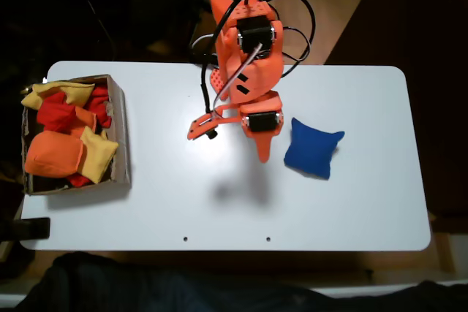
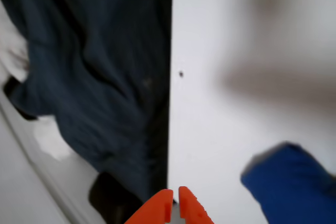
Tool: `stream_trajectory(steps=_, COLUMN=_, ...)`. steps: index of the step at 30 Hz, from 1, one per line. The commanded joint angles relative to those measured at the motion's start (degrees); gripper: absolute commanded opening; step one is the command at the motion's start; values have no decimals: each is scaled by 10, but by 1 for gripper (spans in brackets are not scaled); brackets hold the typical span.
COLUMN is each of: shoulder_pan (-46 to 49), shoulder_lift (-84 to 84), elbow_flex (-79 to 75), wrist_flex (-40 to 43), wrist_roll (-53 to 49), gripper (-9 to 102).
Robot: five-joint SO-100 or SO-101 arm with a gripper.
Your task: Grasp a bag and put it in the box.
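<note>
The orange arm (image 1: 245, 49) is seen from above in the fixed view, reaching from the far edge of the white surface (image 1: 219, 202) toward its middle. The pincer (image 1: 264, 153) is held above the surface, its tip pointing toward the near edge, and nothing is gripped by it. In the wrist view the pincer (image 2: 175, 199) is shown at the bottom edge with its two orange fingers (image 2: 157, 209) nearly together, only a thin gap being left between them, so it is taken as closed and empty.

The bag (image 1: 313, 148), royal blue and pillow-like with pointed corners, is found lying flat on the surface just to the right of the pincer in the fixed view, apart from it. In the wrist view the bag (image 2: 294, 187) is seen blurred at the lower right, beside the fingers and not touched by them.

The box (image 1: 120, 137) is placed at the left end of the surface in the fixed view, well apart from the bag. Orange, yellow and red beanbags (image 1: 69, 137) are piled inside it.

Dark blue cloth (image 2: 100, 77) is seen beyond the surface's edge in the wrist view.
</note>
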Motion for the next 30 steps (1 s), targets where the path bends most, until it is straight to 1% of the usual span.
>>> stream_trajectory(steps=1, shoulder_pan=-26, shoulder_lift=-27, elbow_flex=-73, wrist_flex=27, wrist_roll=5, gripper=0)
stream_trajectory(steps=7, shoulder_pan=-75, shoulder_lift=-74, elbow_flex=-131, wrist_flex=57, wrist_roll=3, gripper=0)
stream_trajectory(steps=15, shoulder_pan=-142, shoulder_lift=-134, elbow_flex=-169, wrist_flex=69, wrist_roll=-9, gripper=0)
stream_trajectory(steps=24, shoulder_pan=-198, shoulder_lift=-197, elbow_flex=-215, wrist_flex=74, wrist_roll=-14, gripper=0)
stream_trajectory(steps=30, shoulder_pan=-238, shoulder_lift=-250, elbow_flex=-269, wrist_flex=102, wrist_roll=-22, gripper=0)
